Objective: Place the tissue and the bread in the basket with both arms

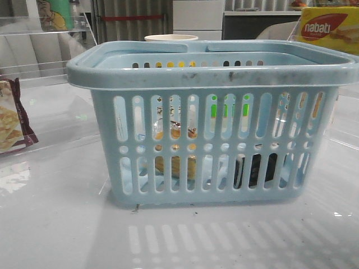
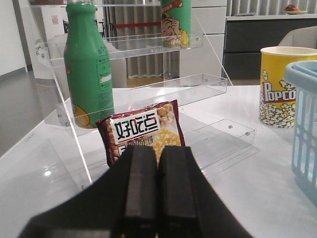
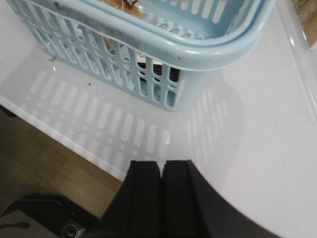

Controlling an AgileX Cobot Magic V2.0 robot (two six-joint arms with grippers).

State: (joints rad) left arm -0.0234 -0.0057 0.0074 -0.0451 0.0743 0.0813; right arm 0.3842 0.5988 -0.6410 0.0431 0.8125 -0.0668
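The pale blue basket [image 1: 216,73] stands in the middle of the table in the front view. Through its slots I see the wrapped golden-brown bread [image 1: 175,166] at the inside left and the dark tissue pack [image 1: 255,170] at the inside right. My right gripper [image 3: 162,163] is shut and empty, hovering over the table edge a little away from the basket [image 3: 198,49]; the tissue [image 3: 157,69] shows dark through the slots there. My left gripper [image 2: 157,151] is shut and empty, well left of the basket [image 2: 304,124]. Neither gripper shows in the front view.
A maroon-edged cracker bag [image 2: 143,131] leans against a clear acrylic shelf [image 2: 148,89] holding a green bottle [image 2: 88,69]. A yellow popcorn cup [image 2: 280,87] stands behind the basket. A Nabati box [image 1: 331,28] sits at the back right. The table's edge [image 3: 59,134] drops to the floor.
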